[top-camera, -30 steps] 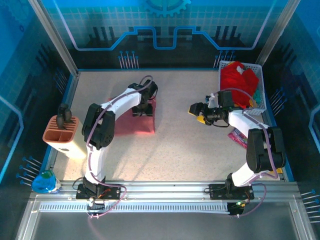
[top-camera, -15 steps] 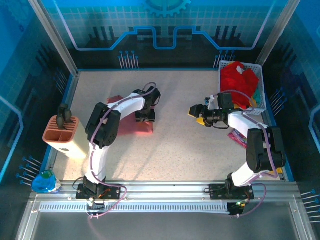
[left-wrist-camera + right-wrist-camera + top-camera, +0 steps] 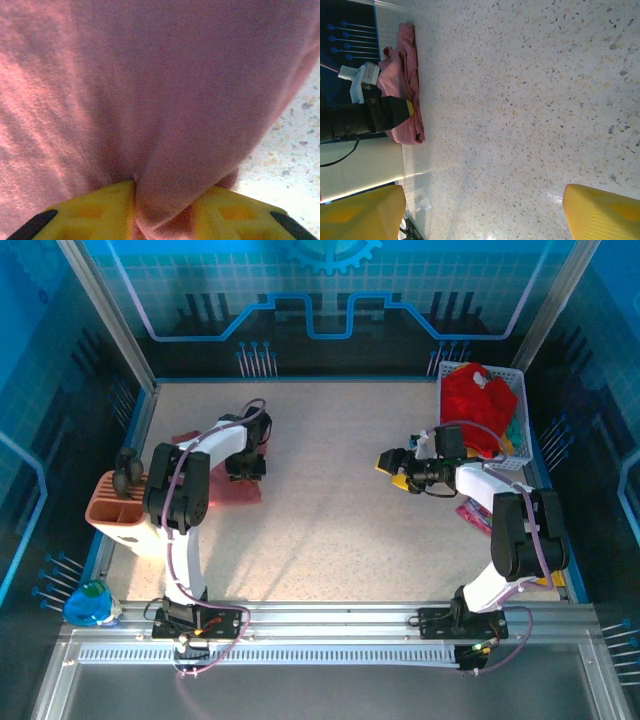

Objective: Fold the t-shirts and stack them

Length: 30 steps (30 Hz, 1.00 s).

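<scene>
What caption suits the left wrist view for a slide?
Left arm's yellow jaws pinch a fold of salmon-pink t-shirt, speckled table alongside.

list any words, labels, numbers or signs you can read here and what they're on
No text can be read in any view.
Back wall: a gear emblem and circuit-like lines, no words.
Packets by the right arm: too small and blurred to read.
Pink shirt: plain cloth, no print seen.
Red shirt in the basket: no print seen.
</scene>
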### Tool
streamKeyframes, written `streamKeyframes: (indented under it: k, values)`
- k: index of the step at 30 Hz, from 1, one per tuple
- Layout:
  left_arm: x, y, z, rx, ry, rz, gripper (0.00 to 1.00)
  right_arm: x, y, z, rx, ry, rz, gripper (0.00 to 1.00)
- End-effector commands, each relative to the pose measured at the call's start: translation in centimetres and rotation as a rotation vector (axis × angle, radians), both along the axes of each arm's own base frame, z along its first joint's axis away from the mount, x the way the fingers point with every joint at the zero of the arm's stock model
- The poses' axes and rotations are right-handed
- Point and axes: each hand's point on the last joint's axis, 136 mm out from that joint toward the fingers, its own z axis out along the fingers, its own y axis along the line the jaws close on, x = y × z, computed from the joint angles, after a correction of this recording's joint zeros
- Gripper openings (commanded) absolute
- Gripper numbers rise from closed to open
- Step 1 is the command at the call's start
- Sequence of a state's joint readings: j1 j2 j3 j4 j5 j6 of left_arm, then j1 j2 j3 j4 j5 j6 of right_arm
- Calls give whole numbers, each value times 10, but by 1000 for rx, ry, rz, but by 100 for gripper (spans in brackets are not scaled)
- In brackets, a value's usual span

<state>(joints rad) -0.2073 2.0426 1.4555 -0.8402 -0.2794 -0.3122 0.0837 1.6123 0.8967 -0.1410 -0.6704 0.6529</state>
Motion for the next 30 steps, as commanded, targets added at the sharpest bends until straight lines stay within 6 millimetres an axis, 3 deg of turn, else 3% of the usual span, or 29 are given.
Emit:
streamKeyframes:
  k: [1, 4, 10, 16, 24, 30]
  values:
    - [-14, -16, 5, -54, 26, -34, 44, -4, -3, -3, 11, 15, 4, 83]
    - [-15, -36, 8, -92, 13, -57, 46, -4, -2, -1, 18, 12, 4, 83]
    - [-29, -41, -4, -91, 48, -43, 45, -7, -4, 0, 3, 7, 9, 83]
    - [-49, -23, -20, -38, 117, -30, 42, -10, -4, -3, 3, 14, 12, 83]
    - [-65, 15, -13, 37, 135, 3, 41, -16, -4, -10, 4, 31, 14, 83]
    - [-57, 15, -3, 14, 104, 2, 41, -16, -2, -10, 18, 35, 13, 83]
